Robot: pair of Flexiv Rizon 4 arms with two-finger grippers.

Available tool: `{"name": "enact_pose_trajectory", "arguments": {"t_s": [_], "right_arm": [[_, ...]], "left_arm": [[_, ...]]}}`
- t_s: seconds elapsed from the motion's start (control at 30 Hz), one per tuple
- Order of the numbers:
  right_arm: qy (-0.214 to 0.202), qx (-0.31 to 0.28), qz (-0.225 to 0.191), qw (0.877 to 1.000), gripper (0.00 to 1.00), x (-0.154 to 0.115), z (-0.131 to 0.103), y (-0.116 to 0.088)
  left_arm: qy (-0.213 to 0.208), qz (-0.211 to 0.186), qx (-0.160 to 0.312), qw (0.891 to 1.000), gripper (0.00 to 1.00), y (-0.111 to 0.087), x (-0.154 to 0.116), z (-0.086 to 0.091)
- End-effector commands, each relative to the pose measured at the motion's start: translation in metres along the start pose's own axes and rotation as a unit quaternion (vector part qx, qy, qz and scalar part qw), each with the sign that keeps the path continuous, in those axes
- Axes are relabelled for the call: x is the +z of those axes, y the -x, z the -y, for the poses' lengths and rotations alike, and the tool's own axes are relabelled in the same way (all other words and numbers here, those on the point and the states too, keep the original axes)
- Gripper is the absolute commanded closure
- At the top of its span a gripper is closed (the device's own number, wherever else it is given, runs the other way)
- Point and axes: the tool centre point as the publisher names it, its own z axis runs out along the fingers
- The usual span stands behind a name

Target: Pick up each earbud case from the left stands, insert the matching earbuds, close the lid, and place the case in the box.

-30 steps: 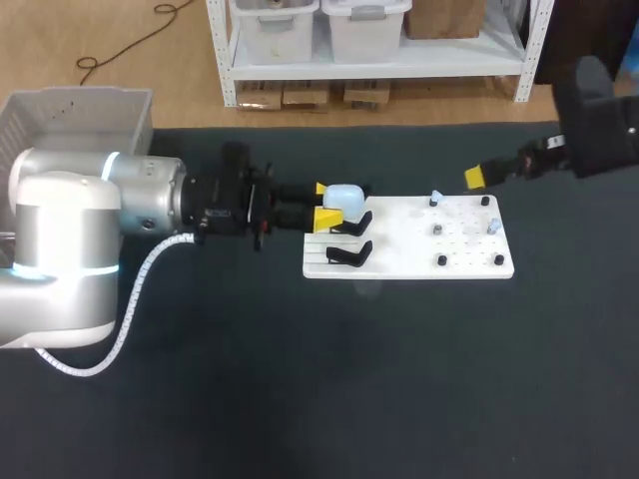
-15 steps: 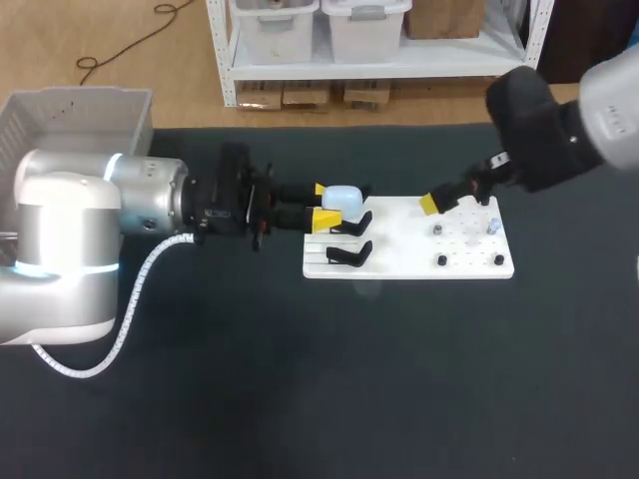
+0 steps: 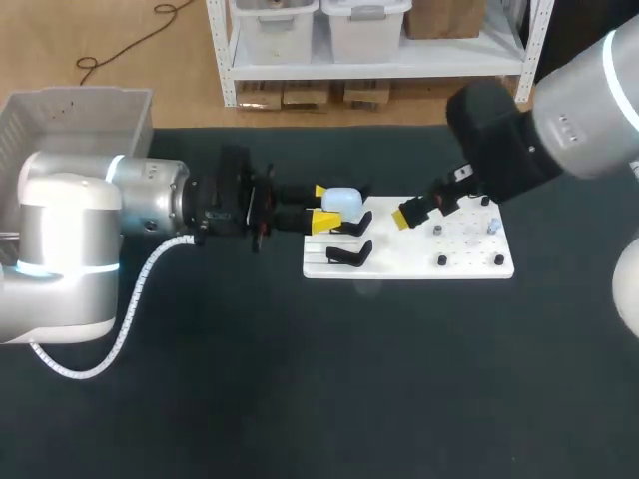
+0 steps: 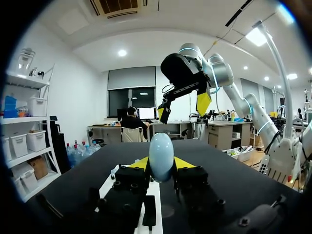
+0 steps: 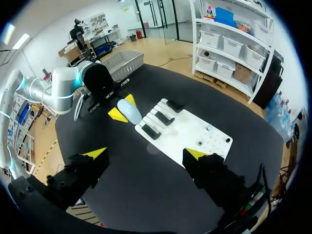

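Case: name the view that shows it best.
Left wrist view: the case stands close and central, pinched between the yellow tips of the left claw. The head view shows it small, from above. The right wrist view shows it small too, from farther off.

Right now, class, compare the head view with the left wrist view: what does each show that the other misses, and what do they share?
Only the head view shows the grey box at the far left and the whole outline of the white board. Only the left wrist view shows both fingers of the right gripper spread apart; the head view shows just one of its yellow tips. Both show the left gripper closed on the pale blue earbud case, the right gripper ahead of it, and at least part of the board.
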Motion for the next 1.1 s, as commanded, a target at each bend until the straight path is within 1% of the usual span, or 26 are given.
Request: {"name": "enact_pose_trajectory", "arguments": {"t_s": [0.03, 0.23, 0.5, 0.83, 1.1], "right_arm": [[-0.021, 0.001, -0.003, 1.0, 0.0, 0.007, -0.008, 0.002], [-0.019, 0.004, -0.005, 1.0, 0.0, 0.013, -0.016, 0.006], [-0.015, 0.013, -0.016, 1.0, 0.0, 0.029, -0.026, 0.014], [-0.018, 0.027, -0.024, 0.999, 0.0, 0.049, -0.021, 0.022], [-0.022, 0.037, -0.029, 0.999, 0.0, 0.059, -0.015, 0.028]], "left_arm": [[-0.008, 0.001, 0.001, 1.0, 1.0, -0.002, 0.0, -0.003], [-0.01, 0.0, 0.002, 1.0, 1.0, -0.002, 0.0, -0.003], [-0.01, 0.0, 0.002, 1.0, 1.0, -0.002, 0.0, -0.003], [-0.01, 0.0, 0.002, 1.0, 1.0, -0.002, 0.0, -0.003], [-0.01, 0.0, 0.002, 1.0, 1.0, -0.002, 0.0, -0.003]]}}
